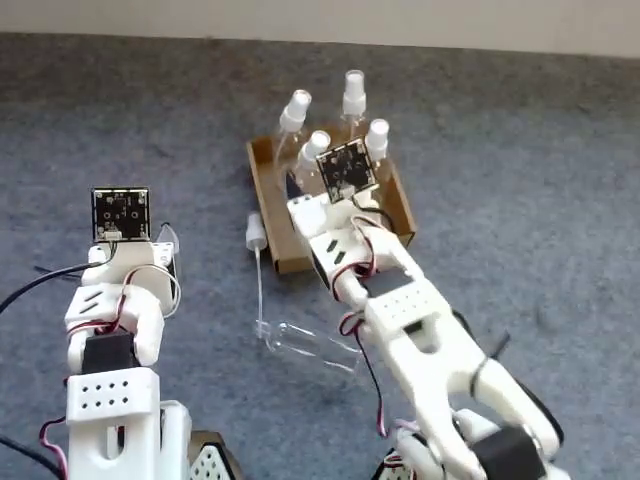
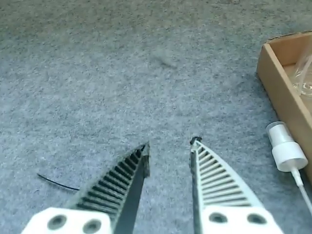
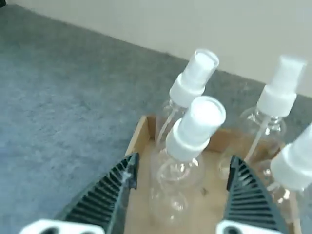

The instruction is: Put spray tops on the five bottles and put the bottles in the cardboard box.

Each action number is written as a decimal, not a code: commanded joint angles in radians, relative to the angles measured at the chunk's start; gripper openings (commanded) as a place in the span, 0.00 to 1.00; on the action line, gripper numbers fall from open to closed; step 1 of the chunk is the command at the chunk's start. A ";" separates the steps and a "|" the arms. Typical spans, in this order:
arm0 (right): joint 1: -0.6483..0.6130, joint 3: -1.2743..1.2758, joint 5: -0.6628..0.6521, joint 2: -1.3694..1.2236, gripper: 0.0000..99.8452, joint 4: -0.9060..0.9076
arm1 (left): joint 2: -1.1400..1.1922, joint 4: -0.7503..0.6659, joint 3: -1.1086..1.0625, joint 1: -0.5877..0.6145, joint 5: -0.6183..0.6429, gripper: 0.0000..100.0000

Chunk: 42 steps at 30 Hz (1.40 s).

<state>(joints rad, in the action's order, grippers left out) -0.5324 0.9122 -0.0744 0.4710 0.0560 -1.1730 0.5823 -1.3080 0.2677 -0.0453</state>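
four capped bottles in box, one bottle and one spray top out on the surface

the cardboard box [image 1: 262,190] sits on the grey surface [image 1: 520,130] around the middle of the high view. four capped bottles [image 1: 353,95] stand upright inside it, each clear with a white spray top on. the right arm [image 1: 420,320] hangs over the box. the right fingers [image 3: 105,195] are partly open and hold nothing. one capped bottle [image 3: 195,129] stands between them, apart from both fingers, and the other three stand behind and beside it.

the fifth bottle [image 1: 310,345] lies on its side on the surface, in front of the box and just beside the right arm, with no top on. the loose spray top [image 1: 256,232] lies just outside the box's wall. its thin tube runs toward the lying bottle, and the tube tip seems to end at the bottle's neck, but contact is unclear.

the left fingers [image 2: 214,180] are partly open and empty, low over bare surface. the loose spray top [image 2: 285,148] and the box wall [image 2: 280,83] are near them.
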 commanded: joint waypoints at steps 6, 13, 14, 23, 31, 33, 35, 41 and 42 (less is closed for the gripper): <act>-0.154 -0.104 0.003 0.242 0.23 0.839 | -0.015 -0.028 -0.005 -0.016 0.009 0.13; -0.374 -0.096 0.011 0.252 0.23 0.981 | -0.015 -0.028 -0.008 -0.015 0.009 0.13; -0.400 -0.093 0.011 0.252 0.23 0.981 | -0.016 -0.028 -0.008 -0.015 0.009 0.13; -0.429 0.058 0.005 0.242 0.23 0.877 | -0.018 -0.028 -0.008 -0.015 0.009 0.13; -0.384 0.114 0.011 0.074 0.23 0.868 | -0.018 -0.028 -0.010 -0.015 0.009 0.13; -0.363 0.114 0.009 0.042 0.23 0.860 | -0.018 -0.028 -0.010 -0.016 0.009 0.13; -0.337 0.114 0.005 0.024 0.23 0.832 | -0.018 -0.028 -0.010 -0.016 0.009 0.13; -0.254 0.125 0.005 0.018 0.23 0.796 | -0.013 -0.028 -0.012 -0.018 0.009 0.13; -0.242 0.131 0.005 0.018 0.23 0.797 | -0.013 -0.028 -0.012 -0.018 0.009 0.13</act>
<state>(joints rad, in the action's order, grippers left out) -0.8209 1.0365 -0.0744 0.4910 0.8692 -1.1730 0.5823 -1.3234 0.2677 -0.0453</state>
